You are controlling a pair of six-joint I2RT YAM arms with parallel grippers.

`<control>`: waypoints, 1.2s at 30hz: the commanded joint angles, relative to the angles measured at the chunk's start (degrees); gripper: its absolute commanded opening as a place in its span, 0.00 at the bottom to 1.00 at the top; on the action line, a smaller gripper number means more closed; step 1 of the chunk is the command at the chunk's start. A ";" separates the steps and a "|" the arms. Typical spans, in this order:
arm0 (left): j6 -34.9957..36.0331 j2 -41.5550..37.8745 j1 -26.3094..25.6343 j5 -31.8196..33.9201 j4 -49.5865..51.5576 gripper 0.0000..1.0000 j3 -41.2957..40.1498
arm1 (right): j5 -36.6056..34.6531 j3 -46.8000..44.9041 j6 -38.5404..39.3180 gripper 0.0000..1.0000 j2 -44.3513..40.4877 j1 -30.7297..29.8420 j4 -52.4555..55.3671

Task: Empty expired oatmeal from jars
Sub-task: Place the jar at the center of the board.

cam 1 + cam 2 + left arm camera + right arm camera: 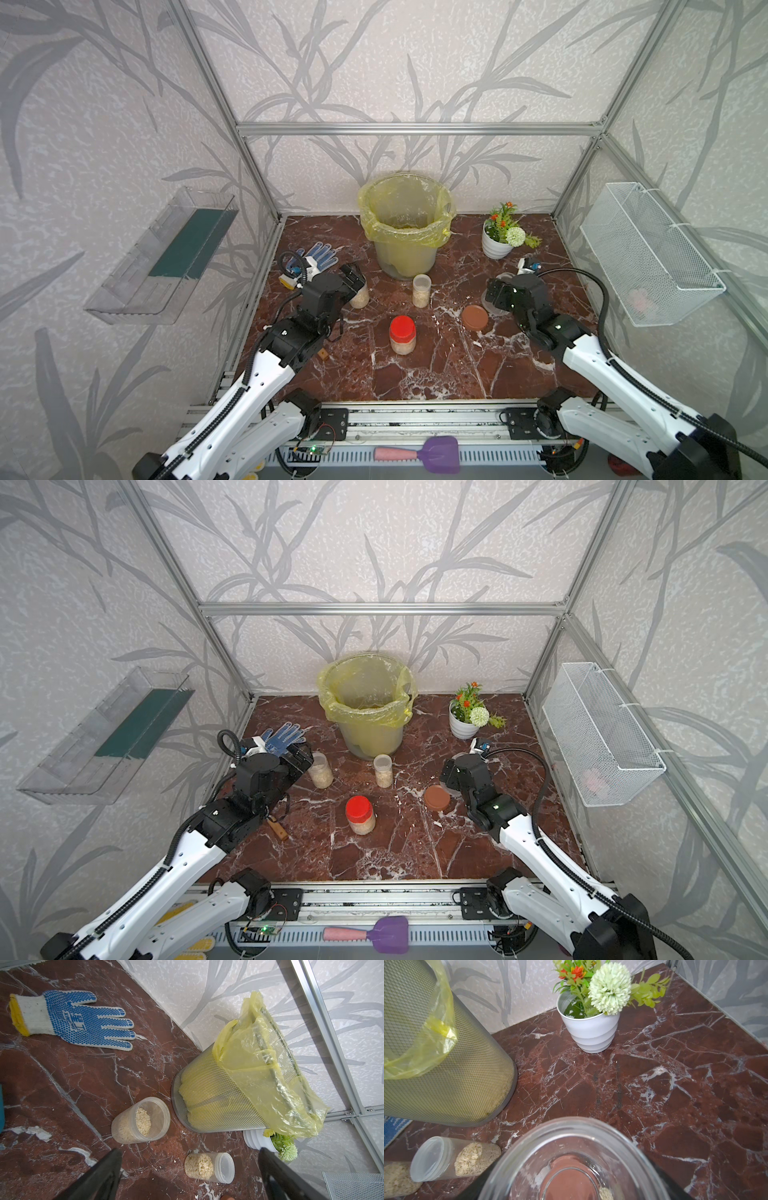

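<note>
Since its brown lid [474, 317] lies off beside it, the wide jar [571, 1136] appears to stand open on the bench [436, 365], with the right hand [495, 300] clamped around its walls. Only a few flakes show inside, so it looks emptied into the bin [405, 224]. The left hand [190, 1152] hovers empty, its fingers spread wide, above a lidless slim jar [122, 1126] part full of oatmeal [143, 1121] — likely the next to tip. A clear-lidded slim jar [209, 1167] and a red-lidded jar [402, 334] wait closed.

We see a glossy, veined marble desk [415, 374], a metal mesh bin [207, 1101] lined with thin yellow plastic, cloudy clear plastic jars [122, 1128] and a knitted cloth glove [68, 1020].
</note>
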State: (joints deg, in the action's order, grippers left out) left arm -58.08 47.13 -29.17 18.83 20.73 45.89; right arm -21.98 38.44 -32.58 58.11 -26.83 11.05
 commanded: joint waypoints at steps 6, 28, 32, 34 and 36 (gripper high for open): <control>4.97 -0.46 0.18 2.09 2.75 0.99 -0.73 | 0.72 6.11 11.38 0.23 12.68 0.20 -17.76; 5.96 1.85 0.25 1.10 0.88 0.99 -2.69 | -2.44 9.33 14.90 0.23 33.67 -1.57 -27.71; 6.22 1.73 0.23 1.66 0.92 0.99 -2.91 | -3.38 8.13 14.87 0.27 34.09 -2.36 -28.61; 6.78 1.65 0.19 2.09 0.94 0.99 -2.86 | -3.90 7.72 14.48 0.30 34.18 -2.60 -28.48; 7.26 1.63 0.21 2.69 1.05 1.00 -2.76 | -4.39 7.32 14.13 0.33 34.27 -2.84 -28.41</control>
State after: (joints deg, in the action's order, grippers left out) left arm -52.25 48.99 -29.17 19.53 21.85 43.64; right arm -23.57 46.00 -18.35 92.44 -29.19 -13.52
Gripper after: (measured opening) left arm 0.994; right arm 0.876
